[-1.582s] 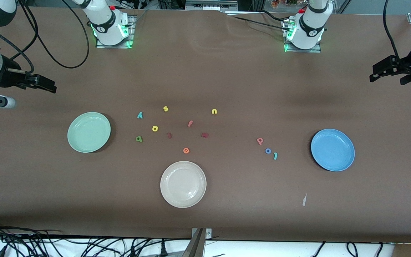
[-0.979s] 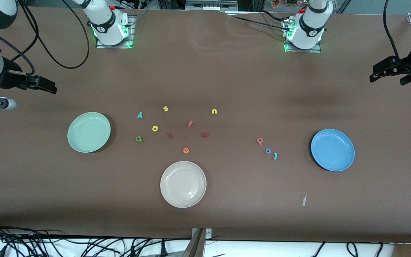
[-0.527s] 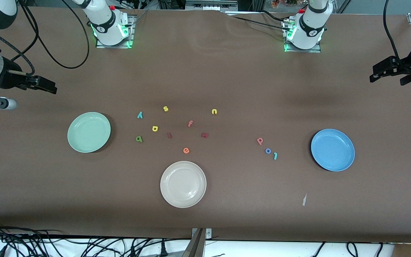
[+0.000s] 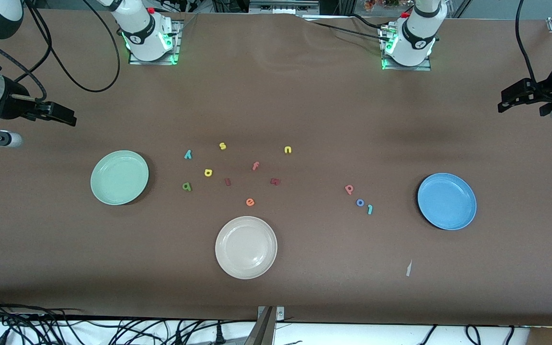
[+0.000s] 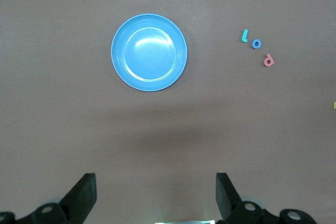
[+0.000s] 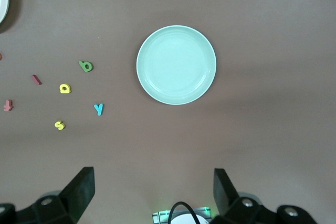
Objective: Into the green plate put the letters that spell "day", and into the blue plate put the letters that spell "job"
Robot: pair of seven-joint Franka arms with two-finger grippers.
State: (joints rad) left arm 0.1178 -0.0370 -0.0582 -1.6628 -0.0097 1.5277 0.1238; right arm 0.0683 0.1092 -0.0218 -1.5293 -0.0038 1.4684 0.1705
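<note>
The green plate lies toward the right arm's end. Beside it lie the teal "y", the yellow "a" and the dark green "d". The blue plate lies toward the left arm's end, with the salmon "b", blue "o" and teal "j" beside it. My right gripper and left gripper hang open and empty over bare table at their own ends.
A cream-white plate sits nearest the front camera in the middle. Other loose letters lie mid-table: yellow "s", yellow "n", pink "f", orange "e", and two dark red ones. A paper scrap lies near the blue plate.
The left gripper has shifted very slightly. The letters, the plates and the right gripper stay where they were.
</note>
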